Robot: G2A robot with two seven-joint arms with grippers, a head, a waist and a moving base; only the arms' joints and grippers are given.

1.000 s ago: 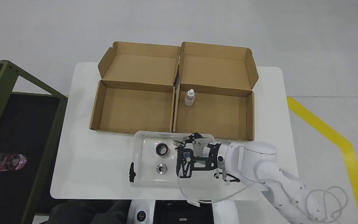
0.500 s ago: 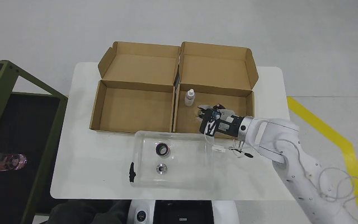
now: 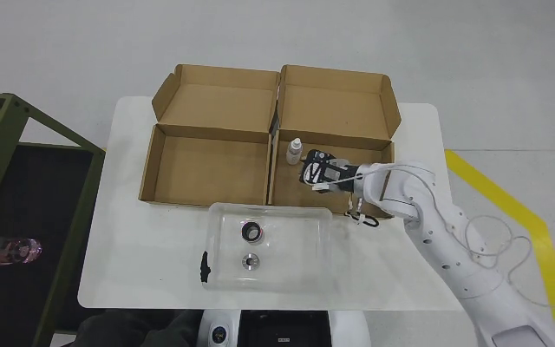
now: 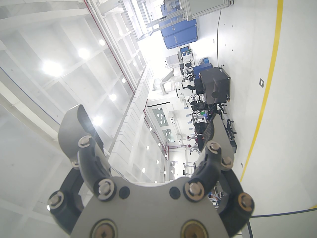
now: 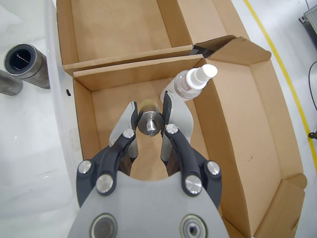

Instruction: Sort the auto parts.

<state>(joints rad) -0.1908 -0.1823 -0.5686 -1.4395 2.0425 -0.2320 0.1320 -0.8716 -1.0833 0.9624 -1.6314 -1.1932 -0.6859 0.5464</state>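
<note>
My right gripper [image 5: 149,115] [image 3: 310,171] hangs over the right cardboard box [image 3: 364,186], shut on a small metal cylinder with a threaded stud [image 5: 148,124]. A white spray bottle [image 5: 190,82] [image 3: 295,151] stands upright in that box's corner, just beside the gripper. The left cardboard box [image 3: 208,169] is bare inside. A clear plastic tray [image 3: 316,260] in front of the boxes holds two metal bushings [image 3: 252,232] [image 3: 251,260]; one of them, a steel sleeve with a dark bore [image 5: 23,64], stands near the tray wall. My left gripper [image 4: 148,130] points out across the hall, open and empty.
Both boxes have their lids [image 3: 334,100] folded back, standing up at the far side. A small black piece [image 3: 205,267] lies at the tray's left edge. A dark green frame [image 3: 39,225] stands left of the white table [image 3: 130,234].
The right arm has lifted out of the clear tray with the metal part and carried it back over the right box, toward the spray bottle.
</note>
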